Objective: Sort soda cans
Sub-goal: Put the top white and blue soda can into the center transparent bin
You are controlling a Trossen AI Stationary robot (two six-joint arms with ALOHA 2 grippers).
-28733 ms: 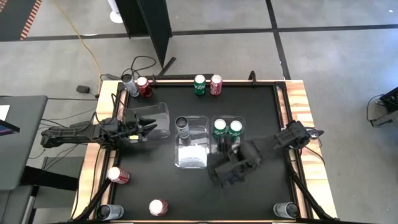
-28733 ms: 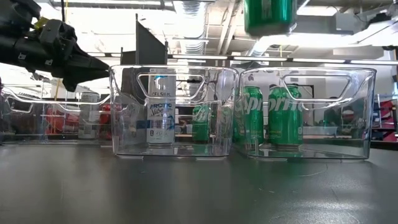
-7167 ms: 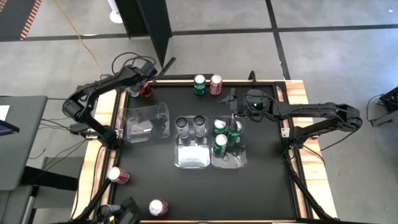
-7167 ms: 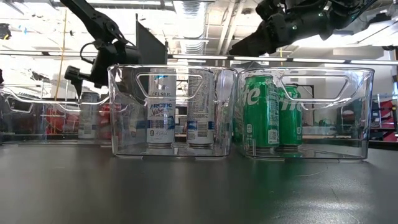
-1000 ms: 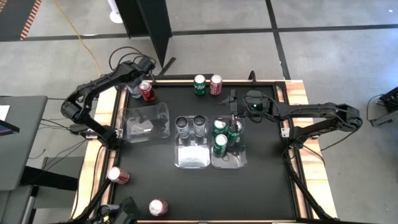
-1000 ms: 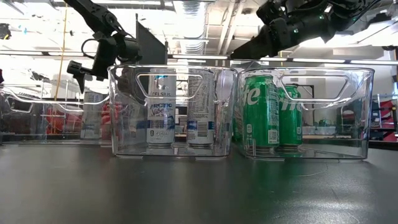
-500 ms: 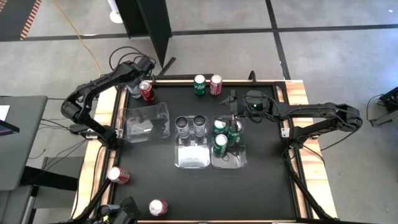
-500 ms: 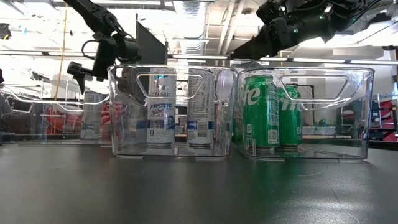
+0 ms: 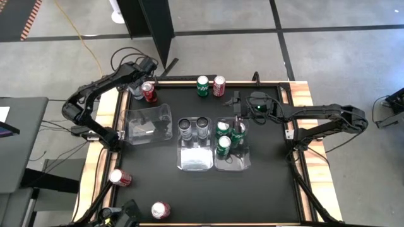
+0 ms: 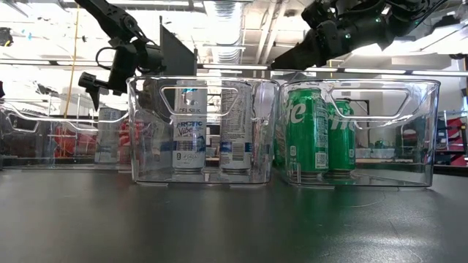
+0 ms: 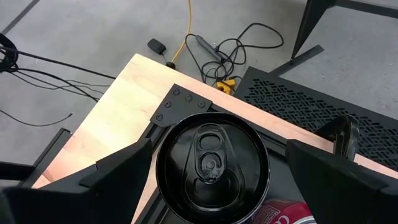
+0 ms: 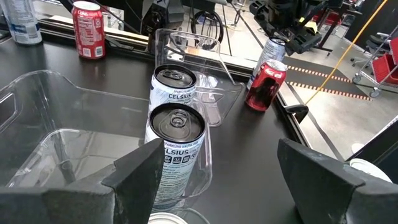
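Observation:
At the table's far left corner stands a silvery can with a dark top [image 11: 211,165], and a red can [image 9: 148,92] stands right beside it. My left gripper [image 11: 217,152] hangs open just above the dark-topped can, one finger on either side, touching nothing. My right gripper [image 9: 236,117] hovers open above the far end of the right clear bin [image 9: 245,165], where three green cans [image 9: 222,145] stand upright. The middle bin [image 9: 194,165] holds two silver-grey cans [image 12: 177,149]. The left bin [image 9: 149,123] has no can in it.
A green can [image 9: 202,85] and a red can [image 9: 219,84] stand at the far edge. Two red cans [image 9: 120,178] [image 9: 160,210] and a silvery can [image 9: 108,215] stand near the front left. Bare black tabletop lies to the right of the bins.

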